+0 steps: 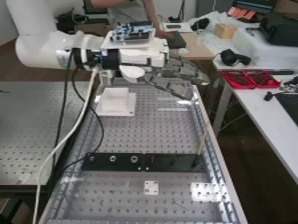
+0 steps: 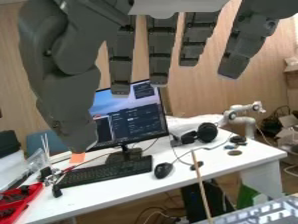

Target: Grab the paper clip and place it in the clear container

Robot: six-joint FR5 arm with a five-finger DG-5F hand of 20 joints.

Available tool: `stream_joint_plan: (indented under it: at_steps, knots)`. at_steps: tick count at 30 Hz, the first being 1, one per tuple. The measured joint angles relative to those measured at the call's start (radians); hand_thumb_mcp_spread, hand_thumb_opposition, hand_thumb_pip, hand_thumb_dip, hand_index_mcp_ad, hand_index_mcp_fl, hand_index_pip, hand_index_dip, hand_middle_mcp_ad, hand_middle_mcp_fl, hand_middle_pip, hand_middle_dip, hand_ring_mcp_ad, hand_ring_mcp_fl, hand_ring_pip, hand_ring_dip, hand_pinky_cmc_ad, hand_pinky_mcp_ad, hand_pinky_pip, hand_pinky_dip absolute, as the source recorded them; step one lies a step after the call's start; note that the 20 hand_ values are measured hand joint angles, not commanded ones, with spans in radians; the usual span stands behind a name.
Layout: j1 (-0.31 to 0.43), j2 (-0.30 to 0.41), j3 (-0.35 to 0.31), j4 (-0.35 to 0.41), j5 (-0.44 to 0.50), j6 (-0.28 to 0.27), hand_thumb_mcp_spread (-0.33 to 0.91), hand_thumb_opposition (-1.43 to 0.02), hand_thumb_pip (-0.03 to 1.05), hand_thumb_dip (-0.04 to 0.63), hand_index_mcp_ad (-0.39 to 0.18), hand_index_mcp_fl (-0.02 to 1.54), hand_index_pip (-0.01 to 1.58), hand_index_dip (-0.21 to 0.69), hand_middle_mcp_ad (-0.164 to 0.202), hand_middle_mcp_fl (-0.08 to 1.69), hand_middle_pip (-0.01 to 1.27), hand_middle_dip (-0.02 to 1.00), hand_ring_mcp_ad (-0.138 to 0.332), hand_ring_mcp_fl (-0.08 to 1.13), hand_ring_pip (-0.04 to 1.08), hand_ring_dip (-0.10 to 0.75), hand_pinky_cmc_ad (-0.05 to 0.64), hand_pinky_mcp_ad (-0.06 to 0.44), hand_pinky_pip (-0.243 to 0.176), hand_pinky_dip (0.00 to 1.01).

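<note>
The hand (image 1: 174,77) is raised above the far part of the perforated bench, its fingers straight and pointing to the right, with nothing held. In the wrist view the hand (image 2: 161,50) hangs with its fingers and thumb extended and spread apart. I cannot make out a paper clip or a clear container on the bench.
A white block on a base (image 1: 116,102) stands on the bench below the wrist. A black strip (image 1: 174,162) with round fittings crosses the bench, and a thin wooden stick (image 1: 202,140) rises at its right end. Red trays (image 1: 247,80) lie on the side table.
</note>
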State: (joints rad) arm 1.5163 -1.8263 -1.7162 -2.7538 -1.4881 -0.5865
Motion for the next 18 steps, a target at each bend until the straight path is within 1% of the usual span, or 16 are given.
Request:
stream_joint_plan:
  at_steps: [5, 7, 12, 14, 16, 18]
  knots:
    - [-0.008, 0.01, 0.008, -0.008, -0.024, -0.025, 0.44, -0.81, 0.48, 0.272, -0.155, 0.46, 0.11, 0.239, 0.045, 0.24, 0.12, 0.19, 0.087, 0.04, 0.12, 0.087, 0.353, 0.29, 0.033, 0.19]
    - [-0.011, 0.01, 0.008, -0.005, -0.033, -0.027, 0.44, -0.81, 0.48, 0.272, -0.155, 0.46, 0.12, 0.253, 0.045, 0.25, 0.12, 0.19, 0.087, 0.04, 0.12, 0.087, 0.353, 0.29, 0.031, 0.19]
    - [-0.016, 0.01, 0.004, 0.01, -0.046, -0.025, 0.44, -0.81, 0.48, 0.272, -0.155, 0.46, 0.1, 0.253, 0.042, 0.25, 0.12, 0.19, 0.087, 0.04, 0.12, 0.087, 0.349, 0.29, 0.035, 0.19]
    - [-0.019, 0.008, 0.001, 0.017, -0.052, -0.023, 0.44, -0.81, 0.48, 0.272, -0.155, 0.46, 0.1, 0.257, 0.045, 0.25, 0.12, 0.19, 0.087, 0.04, 0.12, 0.087, 0.346, 0.29, 0.021, 0.19]
    - [-0.02, 0.008, 0.0, 0.021, -0.056, -0.022, 0.44, -0.81, 0.48, 0.272, -0.155, 0.46, 0.1, 0.258, 0.045, 0.24, 0.12, 0.19, 0.086, 0.04, 0.12, 0.087, 0.363, 0.29, 0.019, 0.19]
    - [-0.02, 0.008, -0.001, 0.026, -0.059, -0.02, 0.44, -0.81, 0.48, 0.272, -0.155, 0.46, 0.1, 0.258, 0.045, 0.25, 0.12, 0.19, 0.086, 0.04, 0.12, 0.087, 0.365, 0.29, 0.019, 0.19]
